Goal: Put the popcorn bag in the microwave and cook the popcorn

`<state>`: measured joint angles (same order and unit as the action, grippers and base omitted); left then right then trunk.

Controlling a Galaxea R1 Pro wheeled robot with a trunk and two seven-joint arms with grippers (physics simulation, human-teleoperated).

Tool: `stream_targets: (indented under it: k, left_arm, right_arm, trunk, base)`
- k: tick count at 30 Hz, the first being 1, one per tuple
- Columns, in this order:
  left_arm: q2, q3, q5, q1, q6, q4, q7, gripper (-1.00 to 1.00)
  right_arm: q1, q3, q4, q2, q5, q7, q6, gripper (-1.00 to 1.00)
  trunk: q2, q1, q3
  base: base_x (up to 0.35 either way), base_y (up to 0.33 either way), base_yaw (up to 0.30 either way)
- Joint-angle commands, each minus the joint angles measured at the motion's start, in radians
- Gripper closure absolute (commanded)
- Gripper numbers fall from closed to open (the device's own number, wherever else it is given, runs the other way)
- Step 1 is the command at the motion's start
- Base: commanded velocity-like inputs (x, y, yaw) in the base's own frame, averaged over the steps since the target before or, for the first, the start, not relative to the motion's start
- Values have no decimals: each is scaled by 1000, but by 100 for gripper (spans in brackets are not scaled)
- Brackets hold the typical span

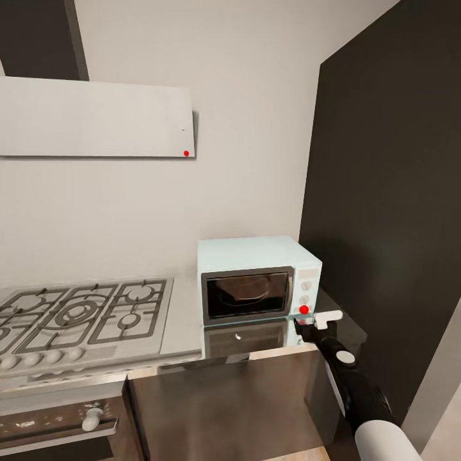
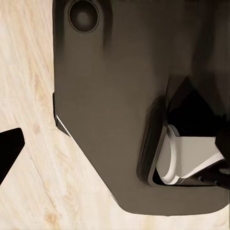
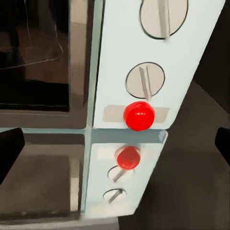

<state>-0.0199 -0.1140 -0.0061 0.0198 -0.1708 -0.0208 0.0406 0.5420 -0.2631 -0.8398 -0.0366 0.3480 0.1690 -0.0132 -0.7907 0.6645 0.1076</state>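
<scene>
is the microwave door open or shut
Shut. In the head view the microwave has its dark-framed glass door flush against its front, and the right wrist view shows no gap beside the control panel.

Before me the grey countertop [image 1: 186,320] runs over dark cabinets [image 1: 230,410]. On it sits the mint microwave [image 1: 256,278], pushed toward the wall by the tall dark panel [image 1: 390,192]; its front mirrors in the glossy slab. Left of it, the steel hob [image 1: 83,317] is set into the surface.
</scene>
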Motion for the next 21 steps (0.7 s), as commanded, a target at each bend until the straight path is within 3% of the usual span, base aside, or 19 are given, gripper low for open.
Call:
stream_targets:
  k: [1, 5, 6, 12, 21]
  left_arm:
    - [0, -16, 0, 0, -6, -2, 2, -100]
    - [2, -95, 0, 0, -4, -2, 3, -100]
    - [3, -101, 0, 0, -2, -2, 3, -100]
    - [3, -111, 0, 0, 15, -2, 3, -100]
    - [3, -111, 0, 0, 16, -2, 3, -100]
  right_arm:
    - [1, -20, 4, -2, 10, 9, -12, -100]
    - [1, -36, 8, -2, 11, 9, -21, -100]
    - [1, -38, 8, -2, 11, 9, -22, -100]
    - [1, -79, 8, -2, 10, 9, -22, -100]
    - [1, -86, 19, -2, 11, 9, -22, -100]
  trunk:
    - [-1, 0, 2]
    - [-1, 0, 2]
    - [-1, 0, 2]
    - [-1, 0, 2]
    - [-1, 0, 2]
  base:
    - [0, 0, 0]
    - [75, 0, 0]
    - [259, -6, 0]
    - [143, -28, 0]
    - [3, -1, 0]
